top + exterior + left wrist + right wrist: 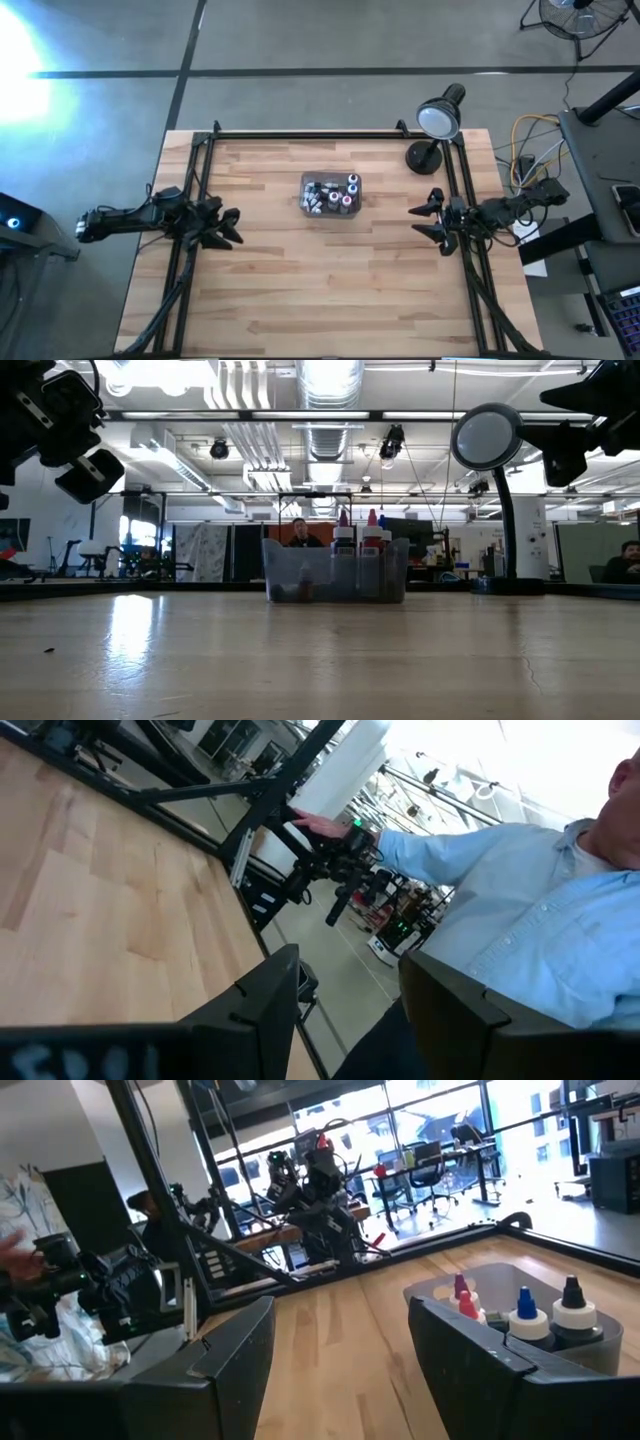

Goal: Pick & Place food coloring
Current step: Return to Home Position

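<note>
The food coloring bottles stand upright, packed together in a clear grey tray near the middle of the wooden table. In the low view, pink and red tips rise above the tray wall. The right wrist view shows a red-tipped, a blue-capped and a black-capped bottle in the tray. My left gripper hangs open above the table's left side, far from the tray. My right gripper is open over the right side, pointing toward the tray. Both fingers gaps are empty.
A black desk lamp stands at the far right corner, its base beyond my right gripper. Black frame rails run along the far edge and both sides. A person in a light blue shirt stands beside the table.
</note>
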